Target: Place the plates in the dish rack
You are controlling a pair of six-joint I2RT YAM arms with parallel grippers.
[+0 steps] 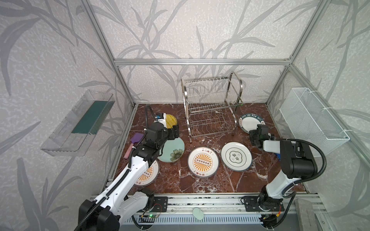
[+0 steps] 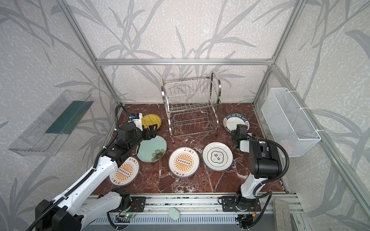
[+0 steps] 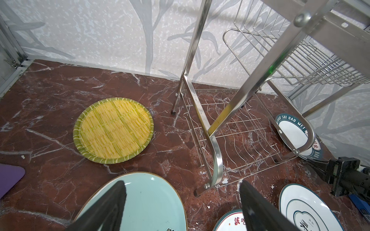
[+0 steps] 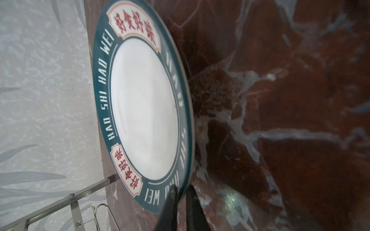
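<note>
Now the first pickup looks to be in hand: the right gripper is clamped on the near rim of the teal-rimmed plate, far right beside the empty dish rack. The left gripper hangs spread, holding nothing. The next move likely calls for lifting the plate, tipping it upright and slotting it.

This is a robotics lab test cell dressed as a kitchen corner. A silver aluminium-profile frame holds flat panels of pale wallpaper printed with grey leaves. Two white-and-black robot arms are bolted to a slotted aluminium rail along the front of the red-brown marble-patterned worktop, with a bare circuit board and loose wires just below it. The kitchen side shows in the shiny two-tier steel wire dish rack, the round patterned dinner plates spread over the worktop, and a clear plastic tray and white mesh basket hung on the side panels.
</note>
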